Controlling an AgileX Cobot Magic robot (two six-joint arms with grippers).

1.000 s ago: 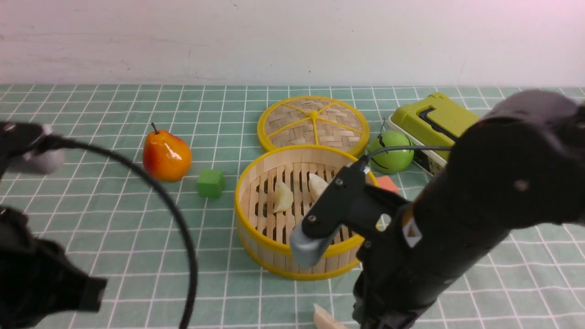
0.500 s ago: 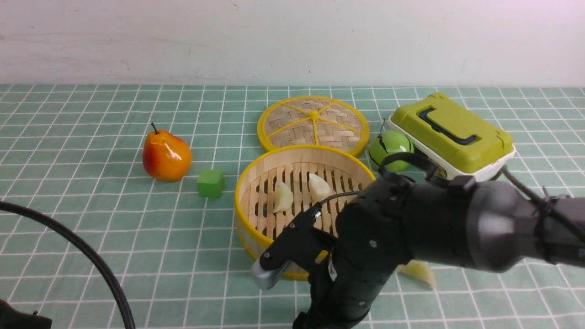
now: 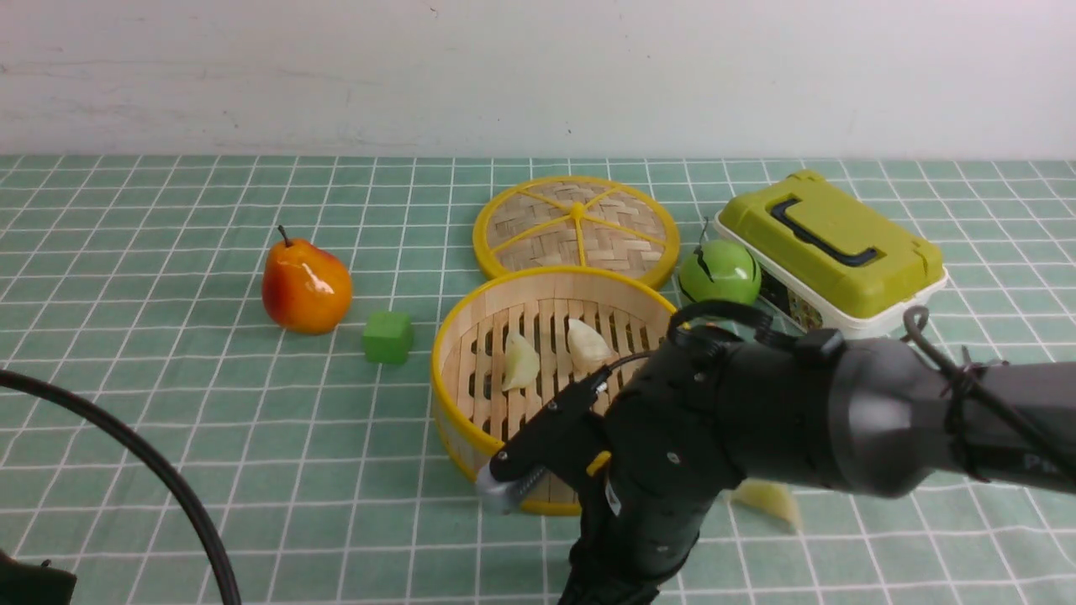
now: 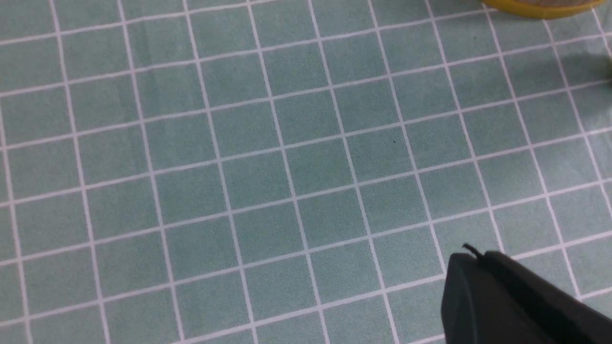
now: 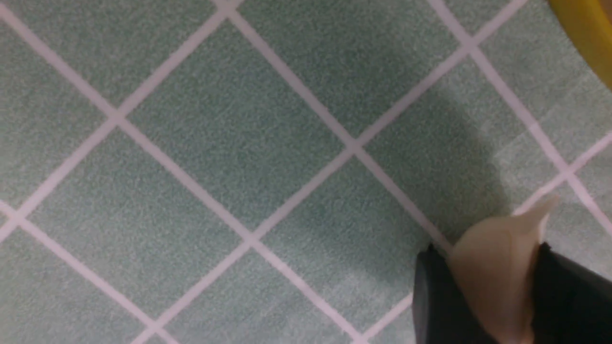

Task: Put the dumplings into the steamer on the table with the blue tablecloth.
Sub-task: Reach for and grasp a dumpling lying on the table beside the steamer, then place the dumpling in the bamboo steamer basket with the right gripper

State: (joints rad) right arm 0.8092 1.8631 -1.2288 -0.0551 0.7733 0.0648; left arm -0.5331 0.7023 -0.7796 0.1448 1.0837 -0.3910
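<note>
Black right arm (image 3: 756, 437) folds low, wrist aimed down at the tablecloth (image 3: 168, 395) — right gripper (image 5: 497, 286) pinches 1 dumpling (image 5: 492, 253) between the jaws. Steamer (image 3: 458, 336), holding 2 more dumplings (image 3: 520, 361), sits just beyond them. Left gripper (image 4: 483, 282) shows both fingers shut together — grip empty.

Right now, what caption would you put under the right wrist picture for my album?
The right gripper pinches a cream dumpling over the grid tablecloth, beside the steamer.
</note>
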